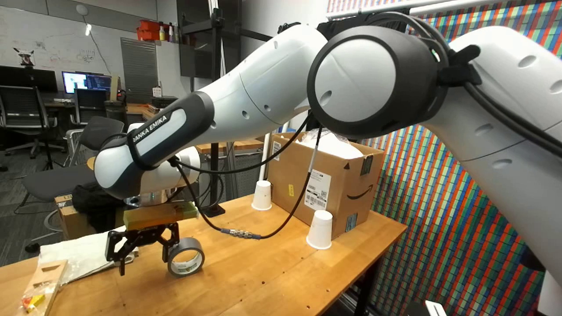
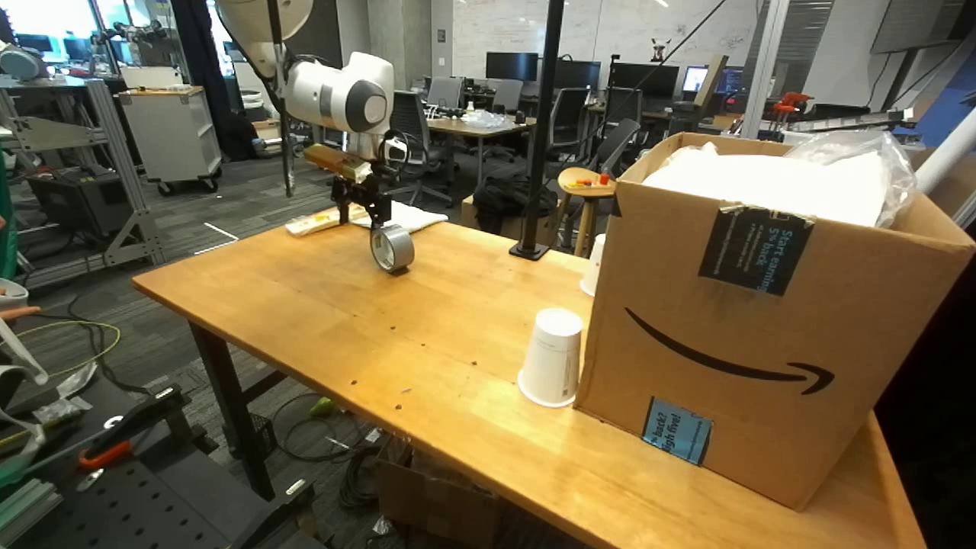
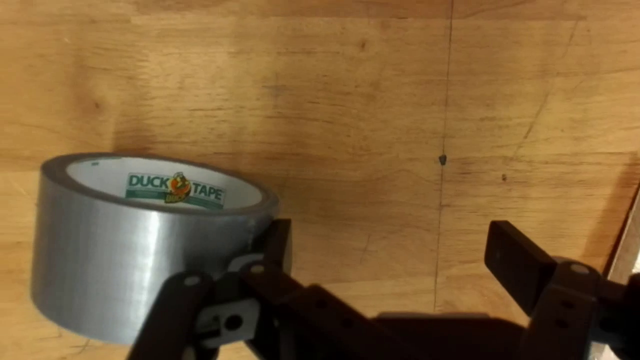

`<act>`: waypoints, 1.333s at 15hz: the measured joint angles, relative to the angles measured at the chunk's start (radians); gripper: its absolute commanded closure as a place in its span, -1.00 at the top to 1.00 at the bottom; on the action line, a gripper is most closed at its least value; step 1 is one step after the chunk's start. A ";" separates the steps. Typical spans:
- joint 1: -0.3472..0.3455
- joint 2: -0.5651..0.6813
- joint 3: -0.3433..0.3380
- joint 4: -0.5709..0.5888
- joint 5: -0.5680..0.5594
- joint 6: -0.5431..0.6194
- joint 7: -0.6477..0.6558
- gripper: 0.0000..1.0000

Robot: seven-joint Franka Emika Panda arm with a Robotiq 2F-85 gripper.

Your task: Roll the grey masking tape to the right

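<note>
The grey masking tape (image 1: 189, 242) stands on its edge on the wooden table, its hollow centre open to the side. It also shows in an exterior view (image 2: 402, 245) and large at the left of the wrist view (image 3: 110, 260), with a white inner core. My gripper (image 1: 144, 263) is low over the table, pointing down, with its fingers wide apart and nothing between them. It also shows in an exterior view (image 2: 360, 219) and in the wrist view (image 3: 390, 240). The outside of one finger is against or very close to the tape's rim and hides part of it; exact contact is unclear.
White upturned paper cups (image 1: 320, 230) (image 1: 262, 195) stand beside a large cardboard box (image 1: 340, 193) on the table (image 1: 246, 272). A white cloth (image 1: 74, 252) and a wooden board (image 1: 46, 278) lie on the gripper's other side. A black post (image 2: 540, 137) stands at the table's edge.
</note>
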 measured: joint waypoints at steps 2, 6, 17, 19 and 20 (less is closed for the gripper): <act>-0.001 -0.011 0.000 -0.020 0.000 0.001 0.004 1.00; -0.005 -0.036 0.000 -0.063 0.000 0.002 0.008 1.00; -0.033 -0.100 -0.055 -0.147 -0.002 0.022 0.017 1.00; -0.040 -0.103 -0.071 -0.148 -0.004 0.022 0.017 1.00; -0.044 -0.106 -0.079 -0.149 -0.006 0.022 0.017 1.00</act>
